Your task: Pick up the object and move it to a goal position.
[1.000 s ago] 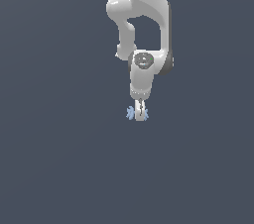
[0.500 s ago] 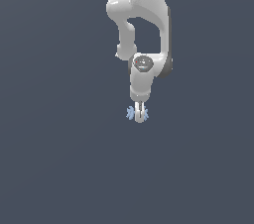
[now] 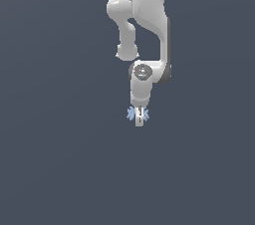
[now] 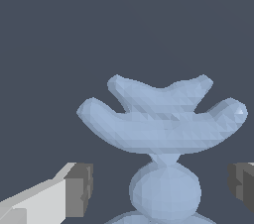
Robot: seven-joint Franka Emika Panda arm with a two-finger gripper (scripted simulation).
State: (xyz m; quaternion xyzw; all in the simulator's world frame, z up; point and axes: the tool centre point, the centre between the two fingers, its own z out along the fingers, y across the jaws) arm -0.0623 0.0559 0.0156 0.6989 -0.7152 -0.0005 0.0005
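Exterior view: hanging straight down from the arm (image 3: 149, 15), pincer (image 3: 139, 118) reaching to the flat grey tabletop (image 3: 60, 169). Object (image 3: 132, 113) sitting right at the pincer tips, pale-blue prongs poking out on both sides, more toward the exterior view's left. Too small here to tell whether the fingers are touching it.

Wrist view: object (image 4: 163, 124) filling the middle, curved prongs spreading wide, a narrow neck joining them to a rounded bulb nearer the camera. Dark pads (image 4: 79, 188) standing on either side of that bulb, a clear gap showing on each side. Pincer (image 4: 161, 186) spread apart, straddling the object, not yet gripping anything.

Judging the step in hand: closing on the object before lifting. Doing it well probably meaning:
- keeping the bulb centred between the pads, so neither side pushes first and nudges it away;
- aiming the squeeze at the bulb or neck, not at the thin prongs, likely to slip or twist;
- closing slowly until firm;
- lifting straight up only after that, then carrying toward the goal, not visible in either view.
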